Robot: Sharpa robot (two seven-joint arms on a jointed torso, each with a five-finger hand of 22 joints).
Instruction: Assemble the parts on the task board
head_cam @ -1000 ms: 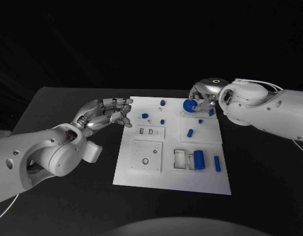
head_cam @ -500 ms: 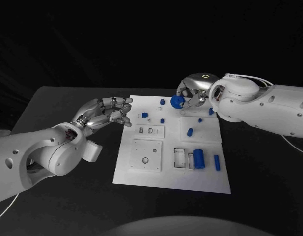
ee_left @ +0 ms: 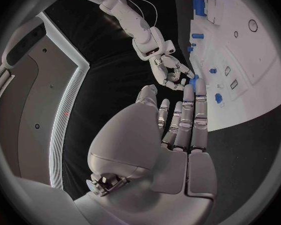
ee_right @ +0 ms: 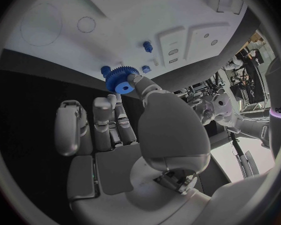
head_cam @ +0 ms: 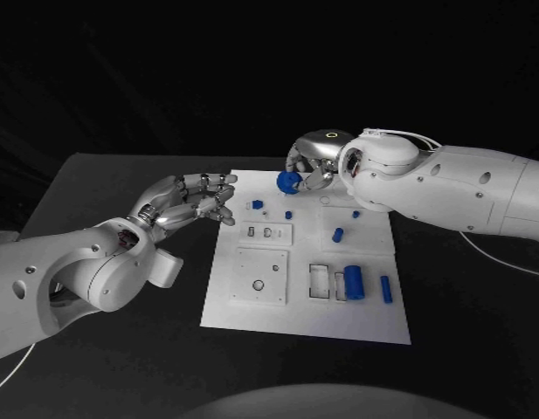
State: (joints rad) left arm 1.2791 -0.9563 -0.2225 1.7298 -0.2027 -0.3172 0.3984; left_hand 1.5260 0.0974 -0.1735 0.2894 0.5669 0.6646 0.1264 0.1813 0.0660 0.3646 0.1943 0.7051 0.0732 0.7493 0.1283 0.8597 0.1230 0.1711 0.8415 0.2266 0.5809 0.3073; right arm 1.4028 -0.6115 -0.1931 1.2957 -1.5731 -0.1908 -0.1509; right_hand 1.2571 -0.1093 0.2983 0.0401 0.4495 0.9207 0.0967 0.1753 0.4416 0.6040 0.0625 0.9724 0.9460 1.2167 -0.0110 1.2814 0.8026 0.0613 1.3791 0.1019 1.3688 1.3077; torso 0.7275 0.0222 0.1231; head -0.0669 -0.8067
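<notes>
Risk, as I judge it, is the blue gear (head_cam: pixel 288 182) slipping from my right robot hand (head_cam: pixel 314 166), which pinches it by fingertips above the task board's (head_cam: pixel 370 327) far edge, while my left robot hand (head_cam: pixel 194 199) hovers empty, fingers apart; I count one gear, two hands.

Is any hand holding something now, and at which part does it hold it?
The right hand holds a blue gear, pinched at its toothed rim between its fingers. The left hand holds nothing.
</notes>
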